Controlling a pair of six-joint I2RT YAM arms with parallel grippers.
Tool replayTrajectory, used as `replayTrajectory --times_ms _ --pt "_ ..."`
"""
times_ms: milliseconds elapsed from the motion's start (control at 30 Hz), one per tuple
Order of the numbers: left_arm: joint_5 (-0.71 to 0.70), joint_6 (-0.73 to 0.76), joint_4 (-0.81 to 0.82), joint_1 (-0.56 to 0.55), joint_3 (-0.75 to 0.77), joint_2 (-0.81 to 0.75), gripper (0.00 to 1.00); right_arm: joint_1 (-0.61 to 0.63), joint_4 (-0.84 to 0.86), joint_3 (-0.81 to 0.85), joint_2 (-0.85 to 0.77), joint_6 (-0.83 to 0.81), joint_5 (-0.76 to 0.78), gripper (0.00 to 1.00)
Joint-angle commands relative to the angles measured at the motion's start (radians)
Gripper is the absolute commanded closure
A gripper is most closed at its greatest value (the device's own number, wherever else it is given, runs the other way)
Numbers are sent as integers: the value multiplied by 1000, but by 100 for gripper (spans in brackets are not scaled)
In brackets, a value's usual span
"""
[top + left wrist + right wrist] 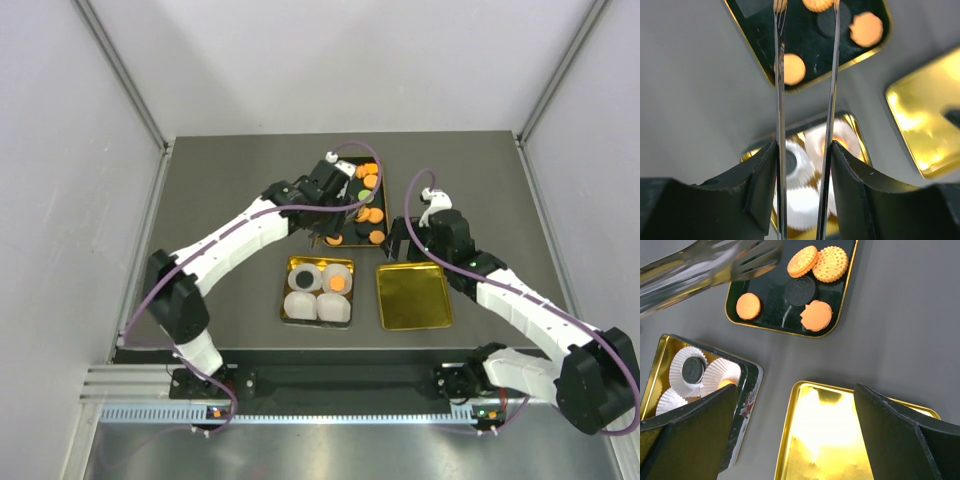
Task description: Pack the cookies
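The left gripper clamps thin tongs, their tips over a black tray of orange cookies, with a tin of white liners nearer.

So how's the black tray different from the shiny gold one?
The black tray is dark inside; the gold tray is shiny yellow all over. The black tray holds loose cookies; the gold tray holds nothing. Both are rounded rectangles with gold rims, lying flat on the table.
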Motion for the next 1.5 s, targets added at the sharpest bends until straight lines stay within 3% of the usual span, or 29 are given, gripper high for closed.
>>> replayTrajectory --times_ms 0,233,900,1467 --pt "-21 46 80 29 87 64 50 -3 13 36 -19 -7 -2 0" --pt "21 55 116 60 134 172 46 -3 15 35 -22 -9 -4 0" --pt "188 12 181 110 97 212 42 -3 13 36 -13 -7 -7 0" --pt "216 1 159 115 94 240 48 -3 15 35 -22 -9 -1 0"
